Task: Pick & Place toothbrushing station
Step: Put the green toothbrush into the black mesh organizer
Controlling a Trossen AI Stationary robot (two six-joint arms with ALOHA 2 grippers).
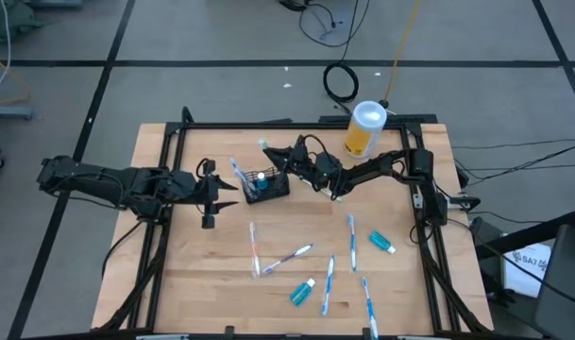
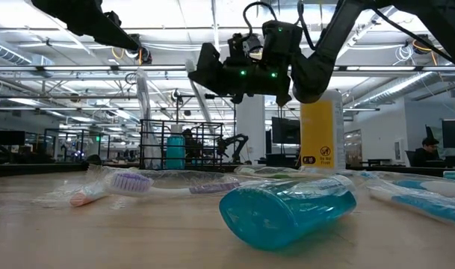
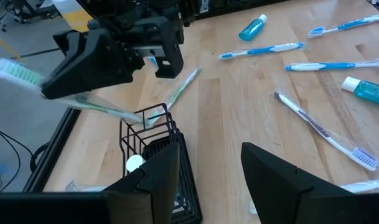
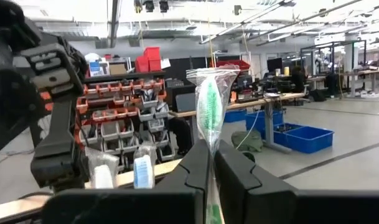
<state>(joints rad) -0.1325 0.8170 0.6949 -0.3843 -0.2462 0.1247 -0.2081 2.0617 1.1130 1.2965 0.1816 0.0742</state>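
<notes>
Gripping one wrapped toothbrush [image 4: 209,102] tight, right hand [image 1: 277,156] over caddy [image 1: 268,183]; left hand [image 1: 210,192] spread, empty.

The caddy [image 1: 266,185] is black wire mesh; the canister [image 1: 365,128] behind it is yellow with a white lid; the table [image 1: 202,274] is pale blond wood with a black frame. The loose toothbrushes [image 1: 351,236] are white and blue, one [image 2: 149,184] white and pink, another white and purple with lilac bristles; the tubes [image 1: 302,293] are teal, with white caps. The wrapped brush [image 4: 208,102] between the dark right gripper [image 4: 211,163] fingers has green bristles under clear film.
</notes>
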